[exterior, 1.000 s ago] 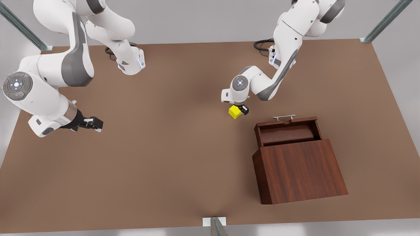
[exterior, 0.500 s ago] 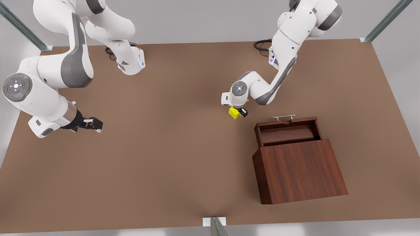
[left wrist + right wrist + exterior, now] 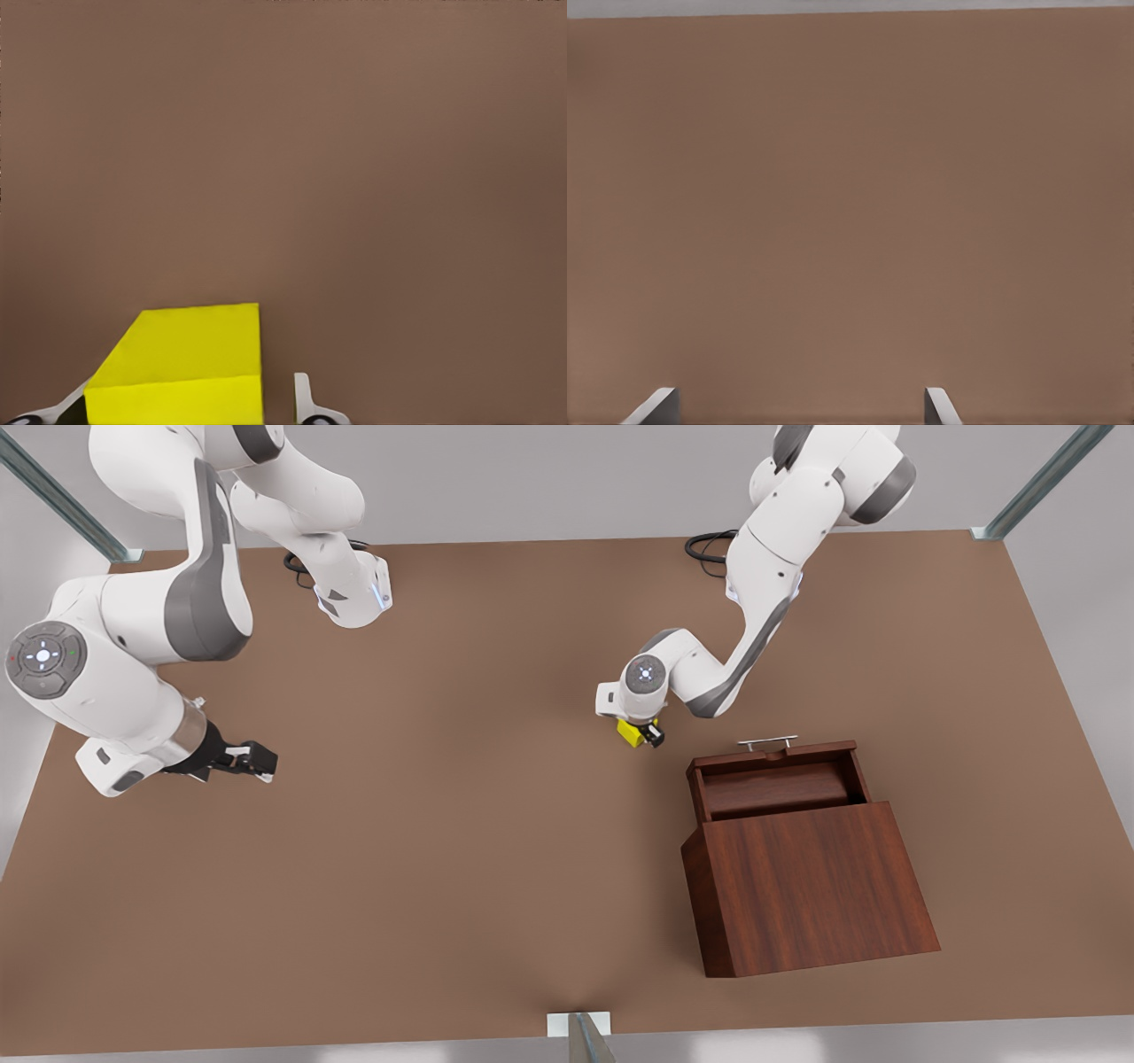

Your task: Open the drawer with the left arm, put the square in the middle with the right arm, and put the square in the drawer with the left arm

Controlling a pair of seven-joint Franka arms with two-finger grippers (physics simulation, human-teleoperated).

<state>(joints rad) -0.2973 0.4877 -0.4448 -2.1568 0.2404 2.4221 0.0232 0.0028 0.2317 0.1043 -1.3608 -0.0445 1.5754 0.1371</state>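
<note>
Left gripper settling over the square, beside the open drawer

Over the last second the left arm's wrist has dropped over the square (image 3: 628, 732), covering more of it in the front view, so the pick-up for the drawer step looks close. The left gripper (image 3: 641, 735) is not yet clamped: in the left wrist view its fingers (image 3: 304, 400) straddle the square (image 3: 182, 363), one side seemingly touching, a gap on the other. The square sits on the worktop (image 3: 443, 824) near the box (image 3: 806, 886), just off the drawer's handle end. The drawer (image 3: 771, 788) is pulled out and bare inside. The right gripper (image 3: 257, 760) waits far from the box at the front view's left, its fingers (image 3: 660, 407) spread wide and holding nothing.
</note>
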